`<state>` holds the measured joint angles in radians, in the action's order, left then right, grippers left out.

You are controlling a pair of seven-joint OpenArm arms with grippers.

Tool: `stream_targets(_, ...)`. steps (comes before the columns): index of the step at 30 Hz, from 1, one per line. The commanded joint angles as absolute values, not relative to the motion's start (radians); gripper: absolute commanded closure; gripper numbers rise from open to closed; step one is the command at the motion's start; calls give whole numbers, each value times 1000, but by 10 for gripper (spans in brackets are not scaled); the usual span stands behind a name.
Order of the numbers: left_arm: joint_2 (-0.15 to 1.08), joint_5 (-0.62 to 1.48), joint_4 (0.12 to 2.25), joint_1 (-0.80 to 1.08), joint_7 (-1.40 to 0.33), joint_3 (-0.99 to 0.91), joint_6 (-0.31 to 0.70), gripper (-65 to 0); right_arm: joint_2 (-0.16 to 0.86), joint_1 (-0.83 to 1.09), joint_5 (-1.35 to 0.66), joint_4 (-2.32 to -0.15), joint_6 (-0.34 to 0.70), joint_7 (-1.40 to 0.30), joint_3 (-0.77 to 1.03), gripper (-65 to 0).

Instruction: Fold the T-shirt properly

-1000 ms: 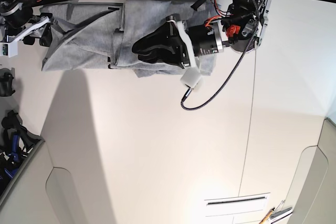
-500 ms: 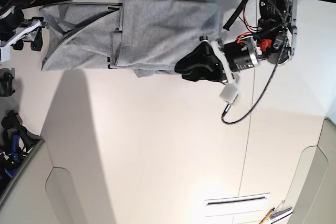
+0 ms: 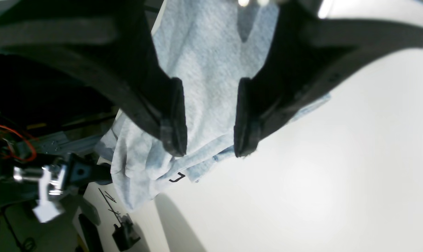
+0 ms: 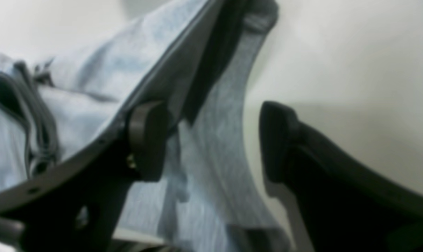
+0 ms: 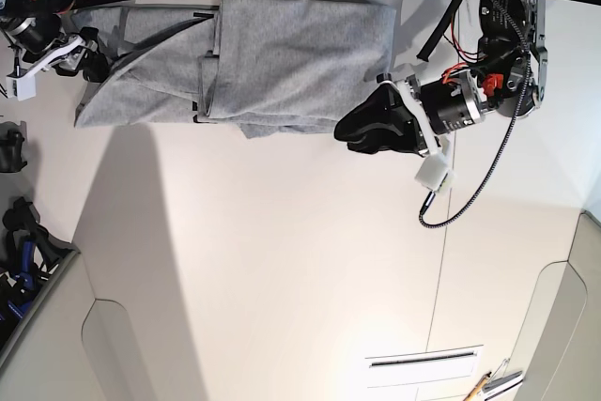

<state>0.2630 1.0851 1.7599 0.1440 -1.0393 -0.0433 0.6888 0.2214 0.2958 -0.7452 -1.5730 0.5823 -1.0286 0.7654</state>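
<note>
While the T-shirt lies part-folded along the tabletop's far edge, long axis running 9 to 3 o'clock, the left gripper hovers empty, jaws apart, at its 4 o'clock corner. The right gripper, jaws wide, sits at the 9 o'clock end, seemingly gripping nothing.

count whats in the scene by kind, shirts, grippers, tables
T-shirt: 1, grey, partly folded at the table's far edge
Grippers: 2, the left gripper and the right gripper, both open, neither clamping cloth
Table: 1, white
Total: 4
</note>
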Motion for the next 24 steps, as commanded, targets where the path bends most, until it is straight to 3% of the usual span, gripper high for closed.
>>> stream_targets(1, 269, 1110, 1779, 134, -1021, -46, 698, -260, 252, 277, -761, -1553, 586, -1027, 772, -407)
stream_targets(8, 269, 1110, 1779, 134, -1021, -46, 698, -260, 322, 214, -802, -1369, 591, -1119, 734, -406)
stream_targets(22, 269, 1110, 1779, 134, -1021, -46, 698, -260, 324, 214, -879, -1353, 591, -1199, 541, -404)
stream_targets(24, 269, 1110, 1779, 133, -1021, -46, 698, -260, 324, 214, -879, -1353, 591, -1214, 539, -370)
